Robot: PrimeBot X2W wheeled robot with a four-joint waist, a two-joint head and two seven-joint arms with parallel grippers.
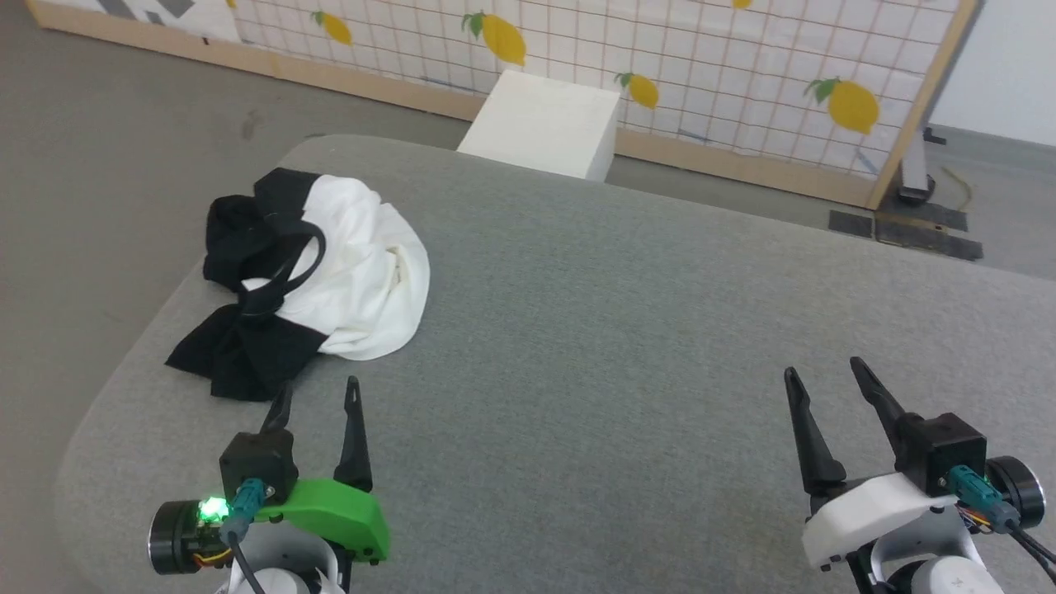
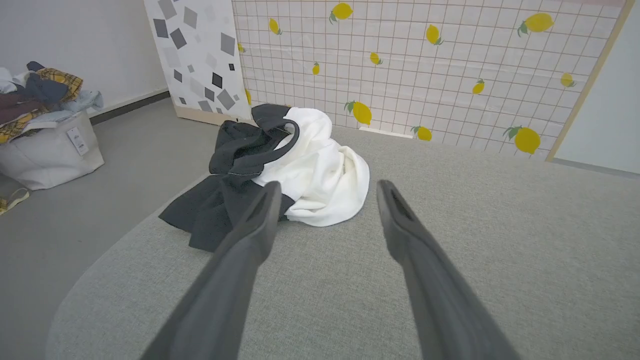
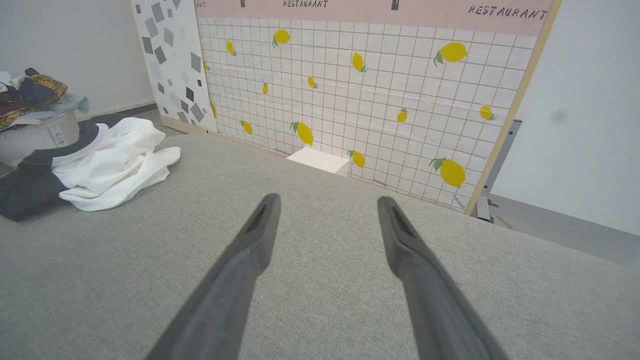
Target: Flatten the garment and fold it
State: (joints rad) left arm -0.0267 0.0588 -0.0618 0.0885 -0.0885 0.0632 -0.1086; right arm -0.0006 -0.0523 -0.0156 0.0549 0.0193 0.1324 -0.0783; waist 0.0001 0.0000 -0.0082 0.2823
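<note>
the garment [image 1: 355,272] lies bunched near the far left corner of the grey padded table [image 1: 619,330], its chest folded out of sight. the left gripper [image 1: 319,388] hovers just beside it, spread wide and empty. the right gripper [image 1: 823,366], equally wide, sits well apart.

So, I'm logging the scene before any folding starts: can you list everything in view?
crumpled white shirt with black sleeves: one, white and black, bunched on the table's far left part
grey fabric-covered table: one, grey, before the robot
white rectangular block: one, white, beyond the table's far edge
wood-framed lemon-print grid panel: one, white with yellow lemons, behind the table
panel with grey squares: one, white and grey, beside the lemon panel
white fabric bin heaped with clothes: one, on the floor
left pincer: one, dark fingers, green mount, open, close to the shirt
right pincer: one, dark fingers, white mount, open, over bare table
</note>
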